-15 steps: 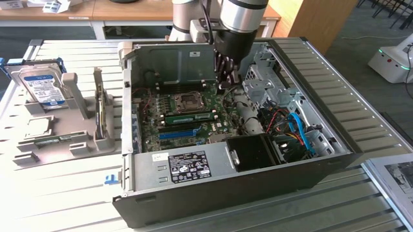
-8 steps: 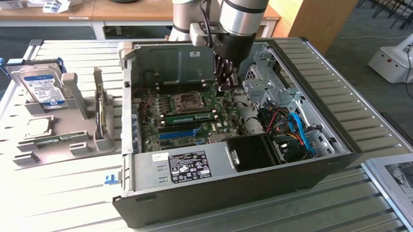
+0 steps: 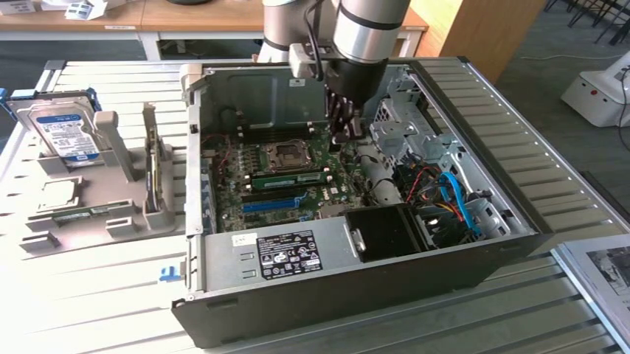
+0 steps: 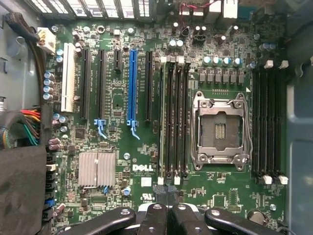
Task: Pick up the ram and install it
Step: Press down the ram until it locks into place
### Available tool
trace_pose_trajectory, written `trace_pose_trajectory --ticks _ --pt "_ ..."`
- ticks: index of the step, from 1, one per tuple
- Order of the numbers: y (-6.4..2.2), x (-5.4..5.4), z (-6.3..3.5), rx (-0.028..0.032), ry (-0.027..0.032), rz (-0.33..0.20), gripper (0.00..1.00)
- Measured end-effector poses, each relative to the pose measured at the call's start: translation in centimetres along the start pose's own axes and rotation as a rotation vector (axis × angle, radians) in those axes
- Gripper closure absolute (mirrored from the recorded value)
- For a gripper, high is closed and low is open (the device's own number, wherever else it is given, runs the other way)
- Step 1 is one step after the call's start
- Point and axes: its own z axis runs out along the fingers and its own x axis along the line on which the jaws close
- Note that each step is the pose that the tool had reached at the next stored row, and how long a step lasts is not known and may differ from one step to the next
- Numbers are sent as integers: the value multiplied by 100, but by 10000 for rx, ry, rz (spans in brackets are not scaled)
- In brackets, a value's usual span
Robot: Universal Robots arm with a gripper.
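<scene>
- One arm, one gripper (image 3: 344, 127): fingers pressed together, gripping nothing, hanging inside the open PC case (image 3: 512, 221) over the motherboard (image 3: 295, 195)
- Same closed fingertips in the wrist view (image 4: 168, 193), just off the end of the memory slots
- Two rams (image 3: 288, 179): one green stick in the grey fixture, one seated upright in a slot beside the CPU socket (image 3: 288, 153), apart from the gripper
- Seated ram seen edge-on from the wrist (image 4: 162, 117), in the outermost slot of the bank, on the side away from the socket (image 4: 220, 129)
- One socket, open, no chip in it
- Two banks of black memory slots, one on each side of the socket
- One long blue slot (image 4: 131, 83), one white slot (image 4: 68, 83), one finned heatsink (image 4: 97, 169)
- One grey fixture (image 3: 118, 214) at the exterior view's left, carrying one hard drive (image 3: 59, 129), one ram and one square silver chip (image 3: 59, 193)
- Surface: pale slatted metal table (image 3: 99, 302), case and fixture side by side on it
- Room: wooden desks (image 3: 197, 15) behind, grey floor, one white machine (image 3: 595, 96) at the exterior view's right
</scene>
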Motion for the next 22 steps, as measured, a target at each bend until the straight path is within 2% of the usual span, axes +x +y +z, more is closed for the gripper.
trace_pose_trajectory --ticks 22 --pt "-13 6 304 0 -1 0 90"
